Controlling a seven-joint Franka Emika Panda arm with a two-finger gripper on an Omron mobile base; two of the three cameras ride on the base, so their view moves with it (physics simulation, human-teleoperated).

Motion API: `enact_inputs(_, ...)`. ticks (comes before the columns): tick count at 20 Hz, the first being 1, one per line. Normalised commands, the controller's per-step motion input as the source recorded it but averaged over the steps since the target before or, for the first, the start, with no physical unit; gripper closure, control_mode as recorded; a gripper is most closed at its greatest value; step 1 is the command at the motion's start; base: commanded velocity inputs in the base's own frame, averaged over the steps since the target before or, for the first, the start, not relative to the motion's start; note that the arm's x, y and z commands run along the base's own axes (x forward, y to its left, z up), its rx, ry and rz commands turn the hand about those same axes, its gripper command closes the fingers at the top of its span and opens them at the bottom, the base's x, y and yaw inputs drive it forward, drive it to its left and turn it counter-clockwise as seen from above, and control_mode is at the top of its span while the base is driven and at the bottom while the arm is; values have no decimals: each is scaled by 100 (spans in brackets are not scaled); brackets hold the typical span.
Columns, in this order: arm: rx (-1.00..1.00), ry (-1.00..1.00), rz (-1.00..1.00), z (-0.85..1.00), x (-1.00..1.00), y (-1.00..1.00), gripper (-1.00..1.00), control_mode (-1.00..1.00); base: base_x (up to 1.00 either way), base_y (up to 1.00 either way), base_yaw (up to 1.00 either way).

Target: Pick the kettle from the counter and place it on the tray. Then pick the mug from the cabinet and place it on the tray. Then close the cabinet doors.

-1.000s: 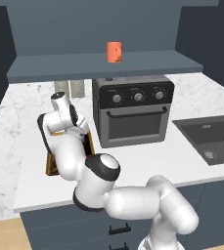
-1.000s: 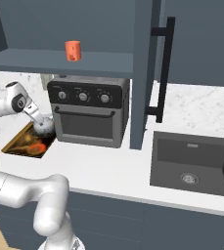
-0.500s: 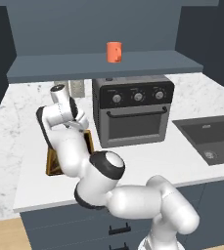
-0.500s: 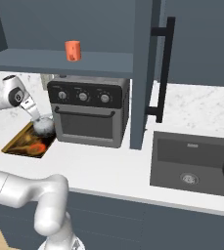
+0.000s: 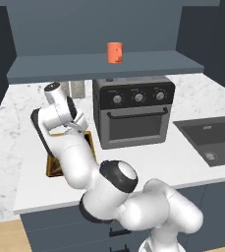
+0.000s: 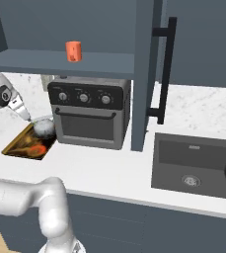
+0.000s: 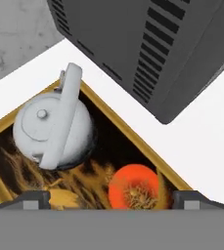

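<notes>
- Resting on the gold-rimmed dark brown tray (image 7: 147, 151): squat silver-grey metal kettle (image 7: 52, 129), upright, handle arched over lid.
- Two-finger gripper (image 7: 108, 197) spread wide, holding nothing.

Left base view: we look from behind arm, from its left, forward and down over counter (image 5: 15, 123), medium distance; oven (image 5: 133, 115) in centre, sink (image 5: 212, 140) at right edge.

Right base view: we look from arm's right at same scene, oven (image 6: 90, 118) left of centre, sink (image 6: 196, 165) right, cabinet doors (image 6: 156, 69) near lens.

Hand view: we look steeply down, very near, on tray (image 7: 143, 146) with kettle (image 7: 52, 129), beside oven (image 7: 152, 44).

Both base views share mug (image 5: 115, 52), oven, tray (image 6: 16, 143), sink.
</notes>
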Motion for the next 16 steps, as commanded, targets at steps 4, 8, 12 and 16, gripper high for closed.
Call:
enact_inputs(4,0,-22,0,25,-94,-23,-100,-100,0,0,0)
enact_inputs(8,0,-15,1,33,-76,-41,-100,-100,0,0,0)
enact_inputs(12,0,-12,3,44,-61,-52,-100,-100,0,0,0)
enact_inputs(16,-2,-9,11,58,-30,-49,-100,-100,0,0,0)
